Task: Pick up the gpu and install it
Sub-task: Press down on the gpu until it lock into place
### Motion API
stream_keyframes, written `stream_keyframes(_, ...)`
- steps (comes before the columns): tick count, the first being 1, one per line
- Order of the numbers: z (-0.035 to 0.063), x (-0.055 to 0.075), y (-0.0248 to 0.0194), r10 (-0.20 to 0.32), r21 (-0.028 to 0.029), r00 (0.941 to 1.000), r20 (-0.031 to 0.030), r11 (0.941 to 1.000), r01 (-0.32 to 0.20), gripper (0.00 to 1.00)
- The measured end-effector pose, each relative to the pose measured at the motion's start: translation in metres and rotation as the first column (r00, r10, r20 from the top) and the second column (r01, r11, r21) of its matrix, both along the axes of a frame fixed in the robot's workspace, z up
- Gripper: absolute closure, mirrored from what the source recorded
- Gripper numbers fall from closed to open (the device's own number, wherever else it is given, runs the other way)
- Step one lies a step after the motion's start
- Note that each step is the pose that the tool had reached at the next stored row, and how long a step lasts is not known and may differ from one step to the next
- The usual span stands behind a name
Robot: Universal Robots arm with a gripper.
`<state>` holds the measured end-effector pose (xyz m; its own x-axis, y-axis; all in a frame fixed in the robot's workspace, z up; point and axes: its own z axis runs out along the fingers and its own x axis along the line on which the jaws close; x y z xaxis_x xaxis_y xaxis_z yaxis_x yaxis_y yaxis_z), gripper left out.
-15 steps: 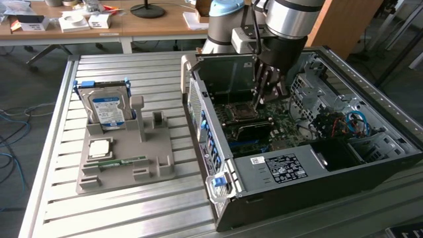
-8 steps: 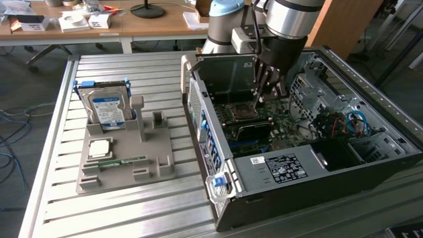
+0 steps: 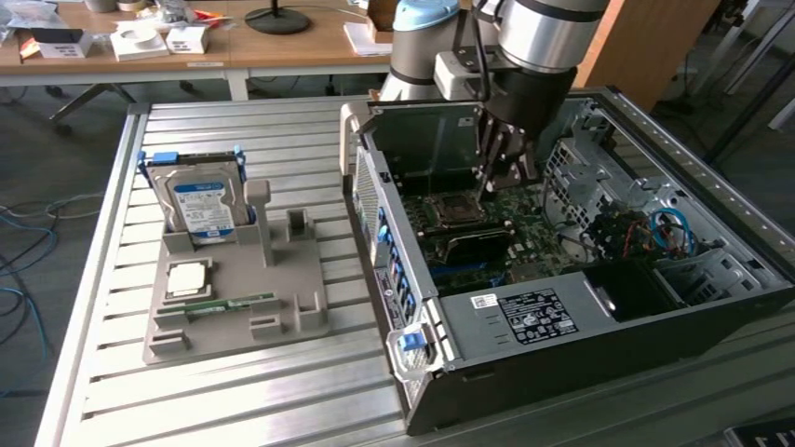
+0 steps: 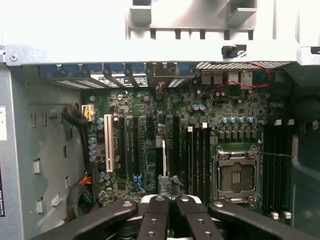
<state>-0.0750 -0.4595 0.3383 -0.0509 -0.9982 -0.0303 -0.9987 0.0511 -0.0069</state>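
We see the gripper [image 3: 507,177] lowered inside the open computer case [image 3: 695,307], just above the motherboard [image 3: 497,237], its fingers [image 4: 165,220] closed on nothing. On the grey holder [image 3: 236,298] outside, the hard drive [image 3: 201,200] stands upright

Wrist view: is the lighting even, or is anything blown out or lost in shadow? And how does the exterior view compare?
Wrist view: the case wall and what lies beyond it are washed out to near white, while the motherboard sits dim, darkest by the gripper. Exterior view: even daylight on the slatted table, with shadow inside the computer case.
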Motion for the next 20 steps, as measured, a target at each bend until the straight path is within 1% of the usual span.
stream_keyframes(5,-0.0006,-0.002,0.0044,-0.003,0.0002,1.0000,0.0001,1.0000,0.003,0.89)
stream_keyframes(10,-0.0017,-0.002,0.0045,-0.003,0.0001,1.0000,0.0002,1.0000,0.003,0.89)
stream_keyframes(15,-0.0069,-0.002,0.0045,-0.003,0.0000,1.0000,0.0001,1.0000,0.003,0.89)
stream_keyframes(20,-0.0133,-0.002,0.0045,-0.015,-0.0001,0.9999,0.0001,0.9999,0.015,0.89)
